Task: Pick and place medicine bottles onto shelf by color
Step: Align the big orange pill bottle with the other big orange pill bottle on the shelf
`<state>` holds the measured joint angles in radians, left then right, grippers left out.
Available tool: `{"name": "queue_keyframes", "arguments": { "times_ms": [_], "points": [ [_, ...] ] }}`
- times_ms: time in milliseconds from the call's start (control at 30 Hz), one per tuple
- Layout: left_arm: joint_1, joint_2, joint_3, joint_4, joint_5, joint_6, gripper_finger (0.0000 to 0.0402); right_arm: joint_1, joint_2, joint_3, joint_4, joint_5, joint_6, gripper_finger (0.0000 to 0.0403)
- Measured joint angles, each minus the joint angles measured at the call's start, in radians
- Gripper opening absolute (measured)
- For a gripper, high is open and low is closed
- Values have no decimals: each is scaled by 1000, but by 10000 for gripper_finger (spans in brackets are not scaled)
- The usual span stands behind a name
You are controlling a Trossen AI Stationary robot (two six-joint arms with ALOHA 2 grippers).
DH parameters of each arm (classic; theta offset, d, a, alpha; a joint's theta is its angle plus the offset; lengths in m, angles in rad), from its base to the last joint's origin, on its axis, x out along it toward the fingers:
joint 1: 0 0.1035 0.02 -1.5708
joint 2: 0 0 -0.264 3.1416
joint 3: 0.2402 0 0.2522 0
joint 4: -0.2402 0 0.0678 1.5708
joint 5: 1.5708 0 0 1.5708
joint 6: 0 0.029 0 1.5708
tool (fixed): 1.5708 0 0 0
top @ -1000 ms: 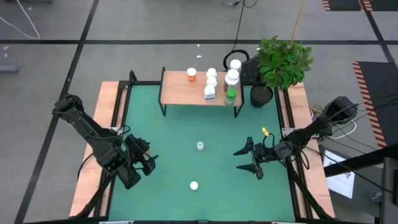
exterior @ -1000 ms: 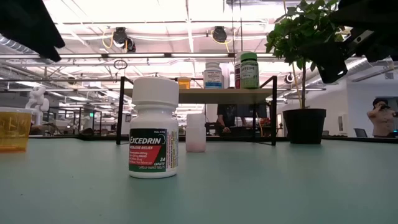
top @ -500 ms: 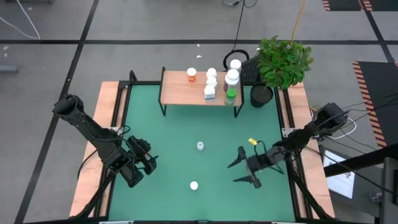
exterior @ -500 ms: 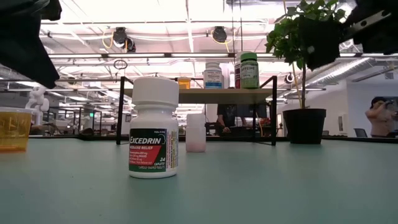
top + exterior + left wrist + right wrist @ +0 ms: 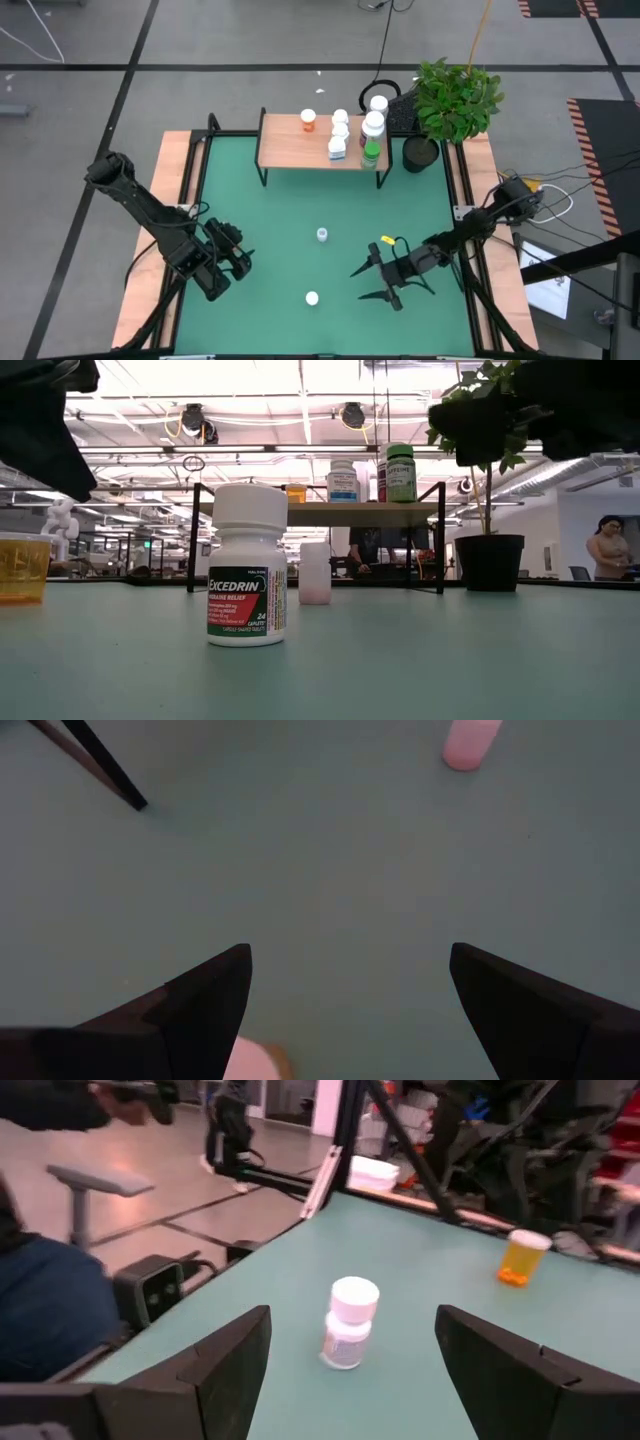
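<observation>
The shelf [image 5: 300, 147] stands at the far edge and carries several medicine bottles, among them an orange one [image 5: 308, 121] and a green one [image 5: 371, 152]. On the mat stand a pale pink bottle [image 5: 322, 235] and a white Excedrin bottle [image 5: 312, 298] [image 5: 248, 565]. My right gripper [image 5: 357, 284] is open and level. It points at the Excedrin bottle [image 5: 350, 1323] from the table's right, a short way off. My left gripper [image 5: 240, 262] hangs open at the left, slanting down. An orange bottle [image 5: 522, 1258] stands under it; only its cap [image 5: 250, 1064] shows in the left wrist view.
A potted plant [image 5: 422, 152] stands at the shelf's right end. Wooden strips [image 5: 175, 200] run along the mat's left and right sides. Open mat lies between the two loose bottles and the shelf. People show in the room beyond [image 5: 610, 545], and one sits near the table [image 5: 40, 1300].
My right gripper has moved toward the table's near left, closing on the Excedrin bottle, and has rolled about its own axis while staying open. My left gripper has sunk a little. No bottle has moved.
</observation>
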<state>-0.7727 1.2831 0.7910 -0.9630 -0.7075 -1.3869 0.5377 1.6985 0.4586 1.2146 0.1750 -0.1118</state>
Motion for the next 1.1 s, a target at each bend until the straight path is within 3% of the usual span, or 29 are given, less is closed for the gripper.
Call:
{"name": "queue_keyframes", "arguments": {
  "times_ms": [333,633,1100],
  "points": [
    [0,0,0,0,1,-6,342,-13,2,14,6,37,36,254],
    [8,0,0,0,-19,-29,342,-42,2,14,11,38,128,253],
    [28,0,0,-2,30,46,342,-42,2,7,5,37,131,253]
  ]
}}
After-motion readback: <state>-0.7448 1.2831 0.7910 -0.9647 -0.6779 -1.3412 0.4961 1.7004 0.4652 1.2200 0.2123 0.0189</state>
